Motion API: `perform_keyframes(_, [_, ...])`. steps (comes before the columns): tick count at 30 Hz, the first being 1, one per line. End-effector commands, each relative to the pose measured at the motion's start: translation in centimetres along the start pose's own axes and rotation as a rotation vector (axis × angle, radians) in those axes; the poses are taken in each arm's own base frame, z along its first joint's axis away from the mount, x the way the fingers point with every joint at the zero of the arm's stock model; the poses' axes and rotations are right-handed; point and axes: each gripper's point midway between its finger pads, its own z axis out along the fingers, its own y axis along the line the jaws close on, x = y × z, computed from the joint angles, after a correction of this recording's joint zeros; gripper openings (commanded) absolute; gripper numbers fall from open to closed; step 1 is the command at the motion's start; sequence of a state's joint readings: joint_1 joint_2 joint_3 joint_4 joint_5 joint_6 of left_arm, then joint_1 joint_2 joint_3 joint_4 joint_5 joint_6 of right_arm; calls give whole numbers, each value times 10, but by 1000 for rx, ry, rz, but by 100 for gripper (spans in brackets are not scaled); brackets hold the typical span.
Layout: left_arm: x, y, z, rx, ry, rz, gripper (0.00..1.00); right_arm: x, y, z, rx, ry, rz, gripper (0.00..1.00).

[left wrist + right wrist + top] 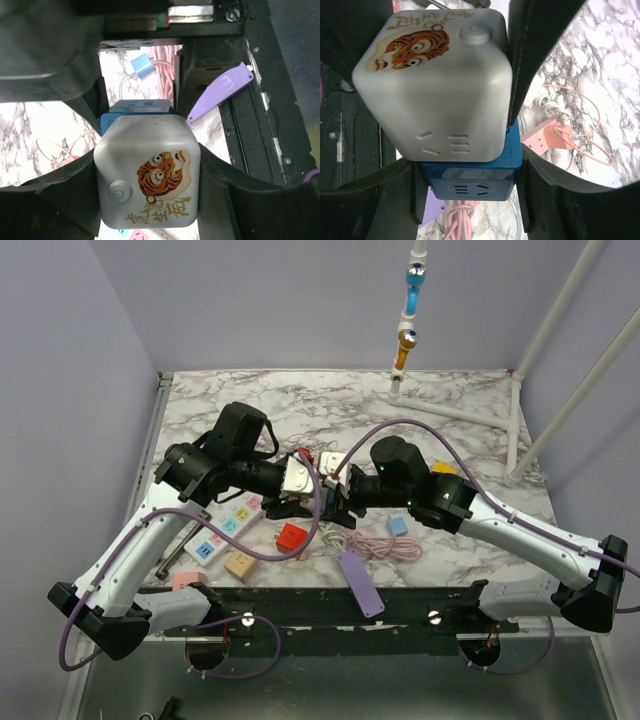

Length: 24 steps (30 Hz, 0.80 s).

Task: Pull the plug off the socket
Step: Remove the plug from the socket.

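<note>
A grey cube socket (pixel 297 479) with a tiger picture and a round button hangs above the table between both arms. A blue plug block (pixel 470 177) sits flush against one of its faces, still joined to it. My left gripper (pixel 147 187) is shut on the grey cube (pixel 147 175), one finger against each of its sides. The blue block (pixel 106 125) peeks out behind the cube there. My right gripper (pixel 470 187) is shut on the blue block, just below the grey cube (pixel 440 85). In the top view the right gripper (pixel 335 492) meets the left gripper (pixel 300 483) at mid-table.
Under the grippers lie a coiled pink cable (pixel 385 545), a red-orange socket (pixel 291 536), a white power strip (pixel 225 525), a tan block (pixel 240 564) and a light blue charger (pixel 398 525). A purple strip (pixel 360 583) overhangs the near edge. White pipes (pixel 455 412) stand back right.
</note>
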<state>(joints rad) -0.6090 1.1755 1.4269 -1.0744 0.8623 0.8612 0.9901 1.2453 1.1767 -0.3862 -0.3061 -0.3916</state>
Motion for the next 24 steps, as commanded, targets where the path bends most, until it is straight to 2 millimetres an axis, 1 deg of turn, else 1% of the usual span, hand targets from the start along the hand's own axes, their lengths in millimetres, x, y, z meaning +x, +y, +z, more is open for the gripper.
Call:
perform_keyframes(1, [-17, 16, -10, -100, -2, 80, 13, -29, -9, -3, 40, -101, -17, 1])
perform_keyframes(2, [-19, 18, -11, -108, -5, 88, 5, -29, -8, -4, 39, -105, -15, 3])
perform_keyframes(3, [-21, 18, -12, -114, -8, 94, 0, -29, -9, -3, 48, -112, -13, 17])
perform_keyframes(4, [-22, 19, -12, -118, -12, 94, 0, -28, -10, -5, 58, -121, -11, 40])
perform_keyframes(5, [-23, 18, -13, -120, -14, 90, 0, -27, -10, -5, 69, -127, -13, 54])
perform_keyframes(6, [-25, 18, -13, -122, -19, 84, 0, -26, -10, -7, 76, -137, -14, 71])
perform_keyframes(7, [-26, 18, -14, -122, -28, 75, 0, -25, -11, -9, 90, -145, -12, 83])
perform_keyframes(8, [-28, 17, -15, -128, -37, 60, 0, -25, -11, -12, 105, -159, -12, 98])
perform_keyframes(10, [-36, 17, -17, -144, -71, 24, 0, -27, -14, -20, 146, -192, -3, 100])
perform_keyframes(11, [-43, 16, -20, -146, -108, -22, 0, -30, -16, -24, 167, -213, 6, 100])
perform_keyframes(13, [-59, 10, -25, -131, -166, -36, 0, -37, -18, -40, 214, -265, 35, 100])
perform_keyframes(15, [-72, 9, -31, -145, -212, -31, 0, -39, -16, -53, 235, -305, 75, 100])
perform_keyframes(17, [-81, 9, -37, -156, -250, -30, 0, -38, -11, -62, 241, -342, 103, 100])
perform_keyframes(19, [-91, 2, -41, -121, -295, -43, 0, -38, -4, -69, 225, -375, 123, 100])
perform_keyframes(20, [-96, -3, -43, -92, -316, -57, 0, -47, -2, -74, 216, -420, 119, 100])
perform_keyframes(24, [-113, -20, -47, 5, -374, -75, 0, -69, 6, -88, 169, -490, 85, 100])
